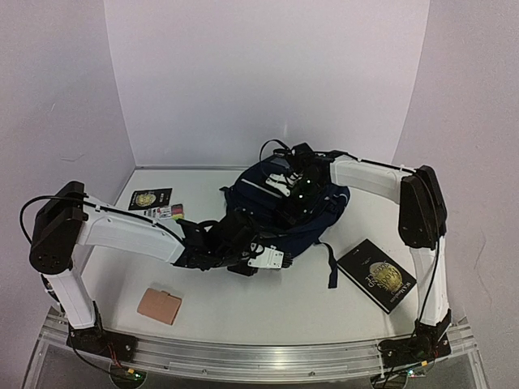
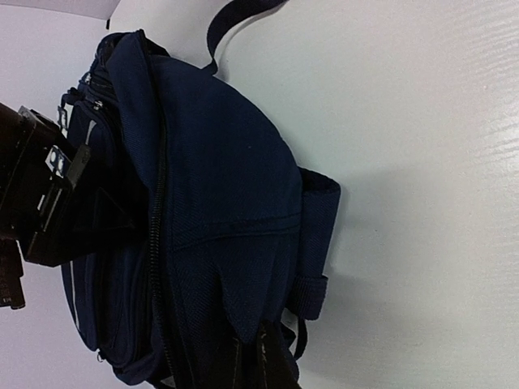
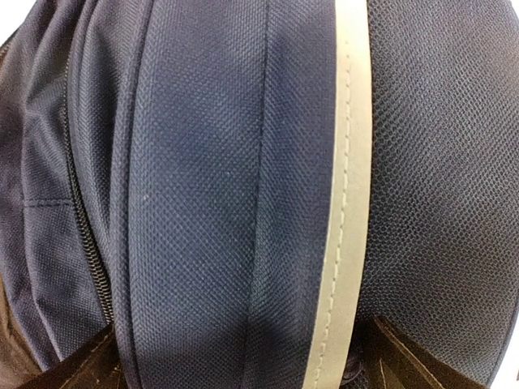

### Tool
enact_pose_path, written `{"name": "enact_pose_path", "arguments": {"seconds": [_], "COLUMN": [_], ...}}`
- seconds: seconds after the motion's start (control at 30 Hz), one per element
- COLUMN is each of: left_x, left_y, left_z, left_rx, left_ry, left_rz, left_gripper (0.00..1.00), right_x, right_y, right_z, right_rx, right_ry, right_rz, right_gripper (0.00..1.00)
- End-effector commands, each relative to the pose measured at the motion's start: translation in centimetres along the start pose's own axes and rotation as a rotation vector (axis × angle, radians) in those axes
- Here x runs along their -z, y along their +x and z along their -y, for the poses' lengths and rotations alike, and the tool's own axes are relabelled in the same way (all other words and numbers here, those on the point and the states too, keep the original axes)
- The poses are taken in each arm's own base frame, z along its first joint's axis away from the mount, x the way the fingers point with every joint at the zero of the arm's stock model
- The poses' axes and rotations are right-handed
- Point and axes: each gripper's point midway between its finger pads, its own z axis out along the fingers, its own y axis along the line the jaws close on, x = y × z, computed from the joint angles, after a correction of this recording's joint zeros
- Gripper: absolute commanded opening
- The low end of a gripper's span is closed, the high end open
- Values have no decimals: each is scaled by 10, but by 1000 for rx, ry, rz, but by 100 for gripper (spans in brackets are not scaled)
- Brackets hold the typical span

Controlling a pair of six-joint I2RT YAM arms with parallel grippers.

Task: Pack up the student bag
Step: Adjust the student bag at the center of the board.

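Packing status: barely begun, in my judgement. The student bag (image 1: 328, 212) lies on its side at mid-table, towards the back wall; nothing can be seen going into it.

Items lying outside the bag on the table (image 1: 268, 320): a black book (image 1: 377, 275) with a gold emblem, just beside the bag on its right; a smaller black booklet (image 1: 150, 198) and a little coloured pack (image 1: 174, 212) to the left; a tan flat pouch (image 1: 160, 305) near the front edge, well apart from the bag.

Left gripper (image 1: 272, 258): clenched tight at the bag's near edge; whether it pinches fabric cannot be told, its tips being lost against dark cloth.

Right gripper (image 1: 296, 194): on top of the bag, jaws spread wide; its own view shows navy cloth and the pale stripe (image 3: 345, 203) bulging between them, not clamped.

Whether the main zip is open cannot be told; opening the bag and loading all four items appear outstanding.
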Motion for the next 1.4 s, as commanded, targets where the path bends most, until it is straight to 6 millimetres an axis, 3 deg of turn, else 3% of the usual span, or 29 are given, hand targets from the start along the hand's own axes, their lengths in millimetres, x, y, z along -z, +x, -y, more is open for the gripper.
{"name": "enact_pose_path", "arguments": {"seconds": [0.0,0.1,0.2,0.23,0.37,0.5,0.63,0.73,0.8,0.93,1.07,1.2,1.37], "left_x": [23,23,40,52,81,96,104,91,76,45,13,-26,-50], "left_y": [-26,-29,-39,-45,-36,22,107,156,181,208,206,199,183], "left_z": [3,-3,-29,-46,-76,-111,-156,-172,-173,-178,-186,-177,-162], "left_rx": [-32,-1,138,244,566,1031,1426,1643,1780,1942,1979,2016,2047], "left_ry": [-42,-74,-114,-145,-148,-137,-212,-200,-127,15,173,332,451], "left_rz": [92,99,128,151,175,142,115,36,0,26,92,120,162], "left_gripper": [4,11,47,58,69,71,74,77,78,77,75,74,73], "right_x": [-27,-29,-21,-15,6,37,58,69,76,91,91,69,41], "right_y": [69,64,57,54,58,60,76,86,86,80,81,111,136], "right_z": [39,30,22,17,-8,-36,-51,-41,-24,15,48,67,69], "right_rx": [-103,-122,-102,-89,-36,-18,-15,-71,-140,-267,-450,-610,-662], "right_ry": [132,69,18,-11,-136,-313,-448,-491,-487,-437,-366,-313,-326], "right_rz": [-195,-190,-169,-155,-145,-102,-118,-119,-93,-21,5,-53,-115], "right_gripper": [94,94,94,94,88,87,82,78,78,83,93,94,94]}}
